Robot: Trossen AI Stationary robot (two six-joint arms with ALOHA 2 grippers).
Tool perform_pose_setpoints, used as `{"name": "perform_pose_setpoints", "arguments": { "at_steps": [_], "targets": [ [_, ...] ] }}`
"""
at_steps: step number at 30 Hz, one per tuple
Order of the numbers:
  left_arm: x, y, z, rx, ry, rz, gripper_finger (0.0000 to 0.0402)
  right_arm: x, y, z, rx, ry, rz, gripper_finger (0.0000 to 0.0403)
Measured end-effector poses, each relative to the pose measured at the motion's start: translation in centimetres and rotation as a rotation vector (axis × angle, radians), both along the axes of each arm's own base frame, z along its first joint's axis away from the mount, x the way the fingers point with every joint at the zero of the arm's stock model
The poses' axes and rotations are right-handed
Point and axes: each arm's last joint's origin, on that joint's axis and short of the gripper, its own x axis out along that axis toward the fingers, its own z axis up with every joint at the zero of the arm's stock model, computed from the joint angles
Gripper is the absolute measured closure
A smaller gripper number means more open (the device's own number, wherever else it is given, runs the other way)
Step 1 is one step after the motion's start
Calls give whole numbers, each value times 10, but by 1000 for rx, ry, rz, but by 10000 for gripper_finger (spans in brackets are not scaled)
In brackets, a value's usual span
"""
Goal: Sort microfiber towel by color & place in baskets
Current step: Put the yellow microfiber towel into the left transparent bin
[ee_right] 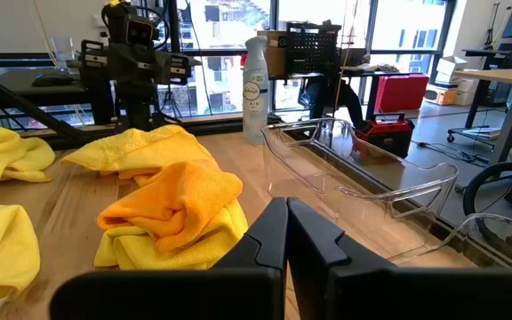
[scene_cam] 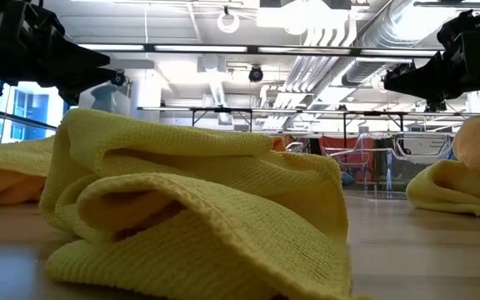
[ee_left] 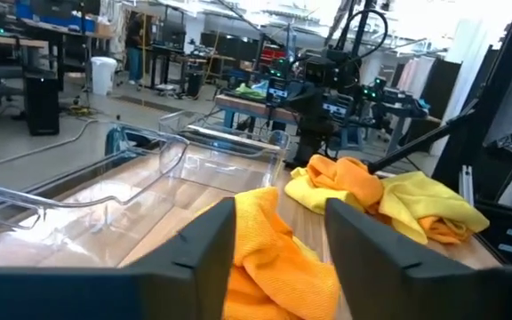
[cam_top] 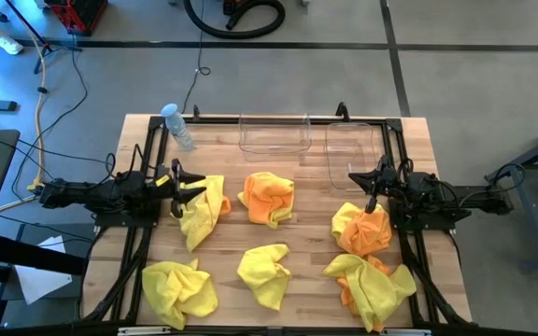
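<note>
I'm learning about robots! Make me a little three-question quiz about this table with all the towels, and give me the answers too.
1. True or false: the two baskets already hold towels.
2. Which gripper is open? A) left gripper B) right gripper C) both
3. Fill in: the orange towel in the middle of the table lies nearest the ____ edge, where the baskets and the bottle stand.

Key: 1. False, both baskets are empty. 2. A; the right gripper is shut. 3. Far.
</note>
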Motion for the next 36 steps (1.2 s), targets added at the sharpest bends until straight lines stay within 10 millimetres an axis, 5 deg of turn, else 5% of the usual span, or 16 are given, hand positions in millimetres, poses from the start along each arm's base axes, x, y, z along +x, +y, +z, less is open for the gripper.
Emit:
{"name": "perform_pose_setpoints", "arguments": {
  "at_steps": [6, 13, 28, 36],
  "targets": [
    [-1, 2, 6, -33, -40, 68, 212, 0, 0, 0, 0, 0, 0, 402],
    [3, 4, 39, 50, 20, 159, 219, 0, 0, 0, 0, 0, 0, 402],
    [69, -1, 102, -105, 786, 177, 220, 0, 0, 0, 0, 0, 0, 402],
    [83, -8, 88, -336, 1190, 101, 220, 0, 0, 0, 0, 0, 0, 402]
  ]
}}
